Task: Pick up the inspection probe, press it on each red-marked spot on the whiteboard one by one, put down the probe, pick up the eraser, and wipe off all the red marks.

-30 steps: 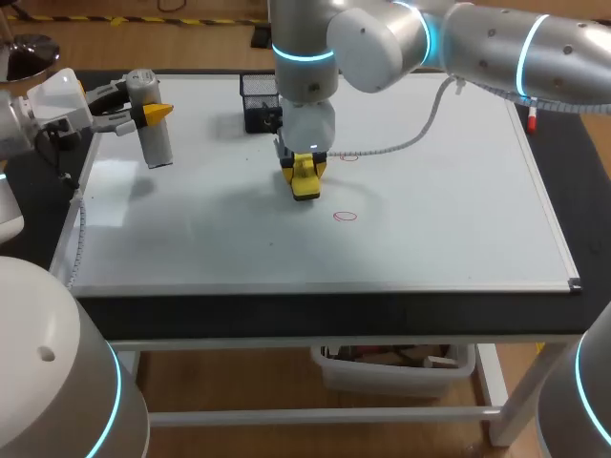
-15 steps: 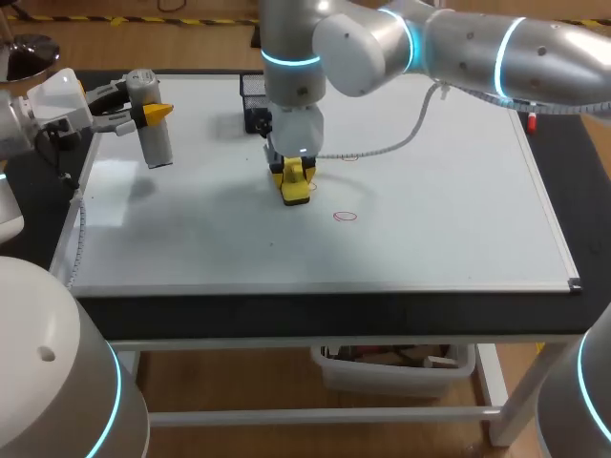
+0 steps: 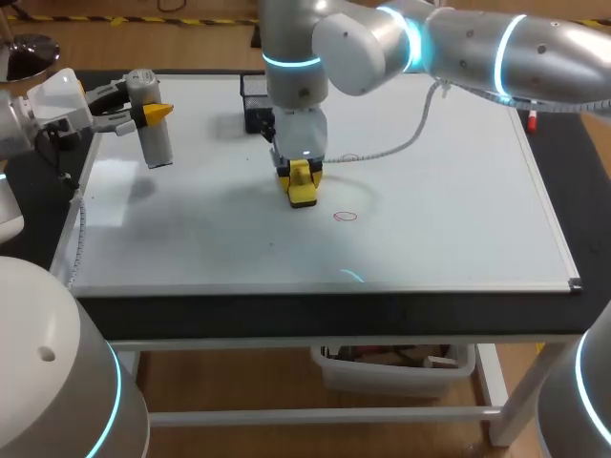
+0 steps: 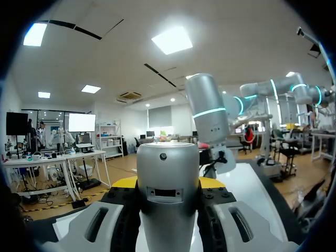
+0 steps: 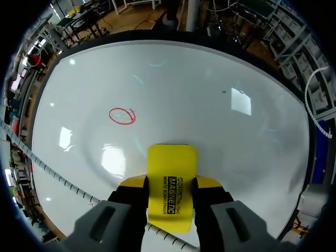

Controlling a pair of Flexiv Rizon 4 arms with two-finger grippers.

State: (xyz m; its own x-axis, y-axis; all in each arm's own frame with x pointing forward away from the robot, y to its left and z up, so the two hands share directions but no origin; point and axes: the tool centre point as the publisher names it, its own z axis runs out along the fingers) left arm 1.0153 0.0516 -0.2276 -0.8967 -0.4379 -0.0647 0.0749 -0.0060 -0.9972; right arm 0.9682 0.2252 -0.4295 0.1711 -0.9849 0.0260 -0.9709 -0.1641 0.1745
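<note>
Grey, smooth and cylindrical, the inspection probe (image 3: 155,138) is held in the air over the far left corner of the glossy whiteboard (image 3: 449,210), clamped between the fingers of the left gripper (image 4: 168,184). At mid-board, a flat yellow eraser (image 3: 303,183) is pinched from both sides by the right gripper (image 5: 171,184) (wiping is judged under way). A thin red mark (image 3: 345,217) is seen nearby, to be swept over flat.
</note>
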